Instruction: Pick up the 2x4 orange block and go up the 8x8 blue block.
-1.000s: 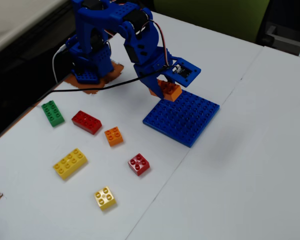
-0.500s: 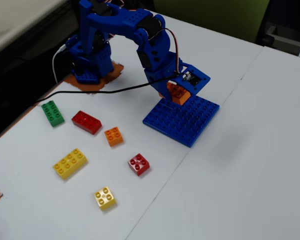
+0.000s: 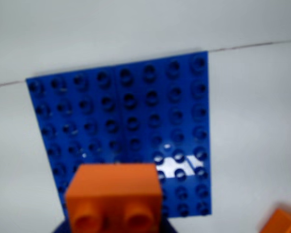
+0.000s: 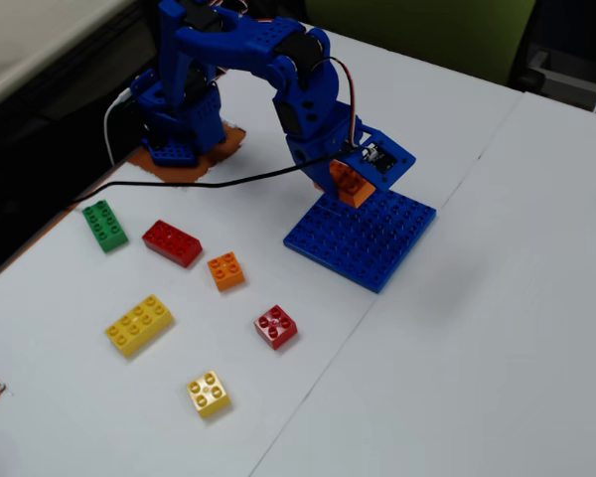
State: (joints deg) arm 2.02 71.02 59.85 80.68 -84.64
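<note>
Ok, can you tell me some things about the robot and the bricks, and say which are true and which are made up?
1. The blue arm's gripper holds the orange plastic eight-stud brick above the table. True.
2. The big flat blue studded baseplate has bricks stacked on it. False: its studs are bare.
3. A green plastic brick lies near the table's left edge in the fixed view. True.
4. The long yellow plastic brick sits on the baseplate. False: it lies on the white table.
</note>
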